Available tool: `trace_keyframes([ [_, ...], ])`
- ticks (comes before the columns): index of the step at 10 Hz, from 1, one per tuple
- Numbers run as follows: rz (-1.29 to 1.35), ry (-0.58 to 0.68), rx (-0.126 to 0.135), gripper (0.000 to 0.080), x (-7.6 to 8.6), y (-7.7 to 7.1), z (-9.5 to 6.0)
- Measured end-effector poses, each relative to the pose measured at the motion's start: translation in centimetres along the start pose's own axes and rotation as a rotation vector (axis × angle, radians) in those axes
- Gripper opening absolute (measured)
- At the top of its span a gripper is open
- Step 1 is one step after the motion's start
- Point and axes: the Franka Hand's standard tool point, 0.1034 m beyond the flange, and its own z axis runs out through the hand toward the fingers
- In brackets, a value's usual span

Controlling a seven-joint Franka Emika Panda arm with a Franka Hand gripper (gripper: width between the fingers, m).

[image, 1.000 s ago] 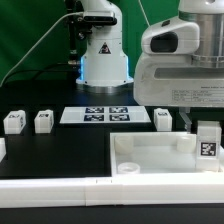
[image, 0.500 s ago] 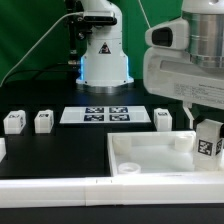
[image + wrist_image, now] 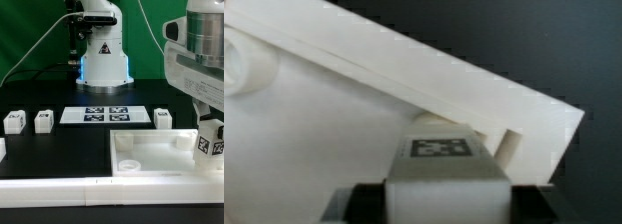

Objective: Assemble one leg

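The gripper (image 3: 209, 128) is clamped on one leg (image 3: 210, 139), its jaws pressing the block's sides with the tag face showing between them. Directly below the jaws lies the white tray (image 3: 150, 158); three other legs (image 3: 43, 121) stand well apart.

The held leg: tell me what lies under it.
Under the leg in the gripper is the white tray part, near its corner wall on the exterior view's right. The leg covers the spot directly beneath; whether they touch cannot be told.

White, rounded arm casing (image 3: 200, 60) with grey seams, glossy finish
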Motion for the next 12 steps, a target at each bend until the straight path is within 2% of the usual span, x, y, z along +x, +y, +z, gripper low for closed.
trace_keyframes([
  [3,0.286,-0.002,0.008,0.0293,0.04,-0.13,-0.02],
  [5,0.275,-0.001,0.007,0.0293,0.02,-0.12,0.0],
  [6,0.228,-0.001,0.007,0.0461,-0.02,-0.13,0.0],
  [7,0.215,-0.001,0.007,0.0461,-0.07,-0.13,0.01],
  [8,0.13,0.0,0.004,0.0604,-0.07,-0.08,0.04],
  [10,-0.167,-0.008,-0.027,0.0635,0.02,0.39,0.28],
  [12,-0.401,-0.013,-0.038,0.0649,0.19,0.67,0.39],
])
